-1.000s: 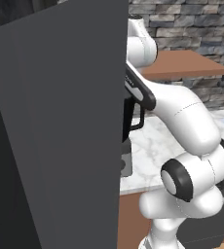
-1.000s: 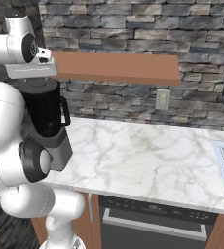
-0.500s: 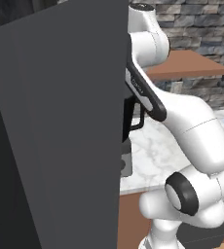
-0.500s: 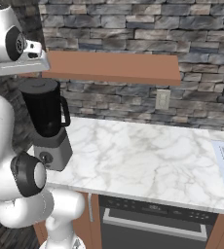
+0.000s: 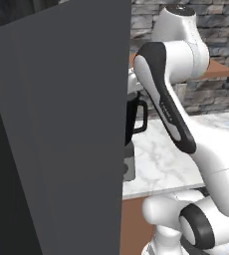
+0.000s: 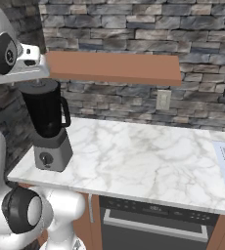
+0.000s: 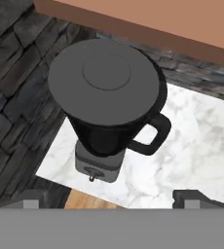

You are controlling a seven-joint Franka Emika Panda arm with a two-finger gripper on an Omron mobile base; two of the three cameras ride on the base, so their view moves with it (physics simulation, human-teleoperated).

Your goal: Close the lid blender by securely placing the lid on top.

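Arm is higher than a second ago: hand has lifted off the blender (image 6: 50, 124) top and now sits up by the wooden shelf (image 6: 112, 67), clear of the jar. Lid (image 7: 104, 81) is seated flat on the jar rim, nothing touching it. Elbow has swung up and forward across the left base view, and the blender handle (image 5: 141, 115) still shows there.
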